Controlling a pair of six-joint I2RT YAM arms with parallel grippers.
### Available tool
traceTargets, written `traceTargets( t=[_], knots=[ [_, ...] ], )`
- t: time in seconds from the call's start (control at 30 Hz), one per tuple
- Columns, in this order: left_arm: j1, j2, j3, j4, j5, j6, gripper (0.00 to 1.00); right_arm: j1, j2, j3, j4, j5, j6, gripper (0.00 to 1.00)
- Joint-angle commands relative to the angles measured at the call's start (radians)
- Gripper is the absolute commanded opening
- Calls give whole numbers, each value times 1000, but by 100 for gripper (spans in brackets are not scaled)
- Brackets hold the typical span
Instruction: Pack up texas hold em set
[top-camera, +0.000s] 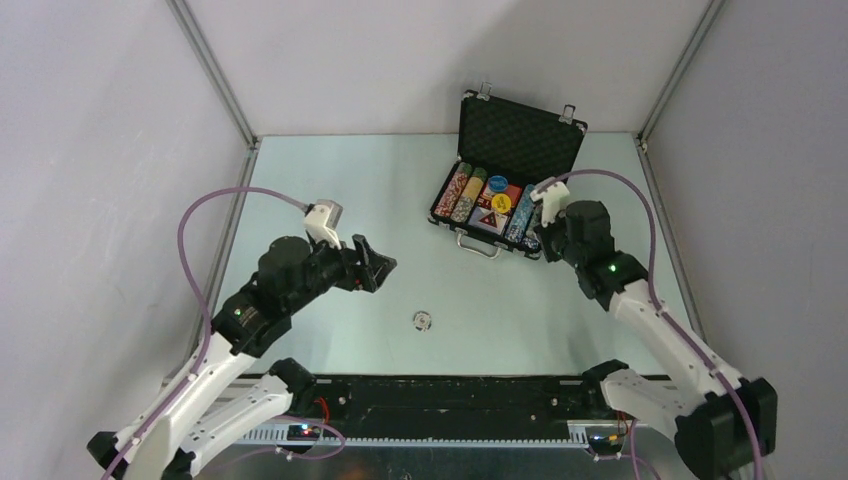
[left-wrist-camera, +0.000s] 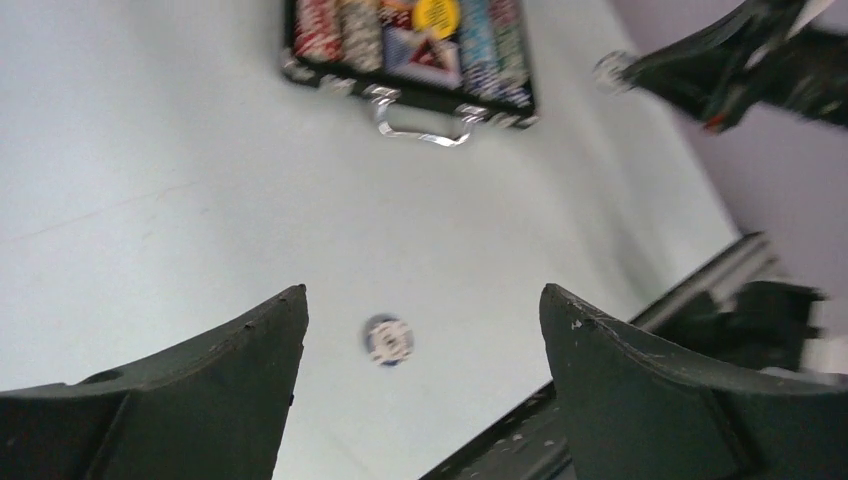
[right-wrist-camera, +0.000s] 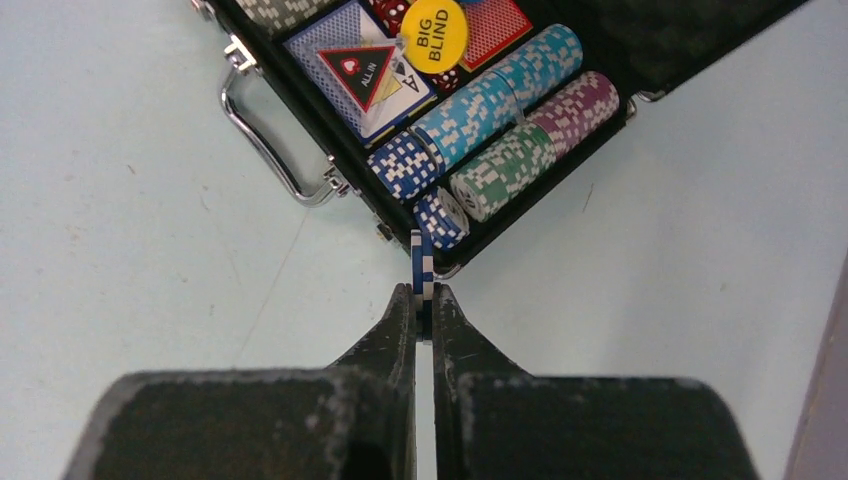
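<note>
The black briefcase (top-camera: 521, 136) of the texas hold em set lies open at the back right, with rows of chips (right-wrist-camera: 487, 96), a yellow BIG BLIND disc (right-wrist-camera: 434, 34), a dark triangular ALL IN piece (right-wrist-camera: 362, 70) and a card deck (right-wrist-camera: 496, 24) inside. My right gripper (right-wrist-camera: 424, 296) is shut on a blue and white chip (right-wrist-camera: 423, 262), held edge-on just in front of the case's right corner. One loose chip (top-camera: 422, 321) lies flat on the table. My left gripper (left-wrist-camera: 425, 300) hangs open above and short of that same chip (left-wrist-camera: 389, 340), touching nothing.
The case's silver handle (right-wrist-camera: 262, 146) sticks out toward the arms. The raised lid stands at the far side against the back wall. Grey enclosure walls close in left, right and back. The black base rail (top-camera: 450, 395) runs along the near table edge.
</note>
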Motion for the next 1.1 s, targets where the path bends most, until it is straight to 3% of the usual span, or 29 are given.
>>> traceTargets(
  t=[0.0, 0.2, 0.4, 0.63, 1.07],
  knots=[
    [21, 7, 2, -122, -131, 152, 90, -79, 126, 117, 56, -202, -202, 0],
    [40, -4, -8, -121, -152, 178, 90, -204, 294, 179, 78, -414, -337, 0],
    [46, -1, -18, -121, -144, 183, 90, -214, 408, 223, 72, -446, -460, 0],
    [47, -5, -19, -121, -135, 184, 90, -206, 417, 232, -31, -573, -496, 0],
    [46, -17, -24, -122, -133, 186, 90, -179, 505, 253, -93, -512, -525, 0]
  ],
)
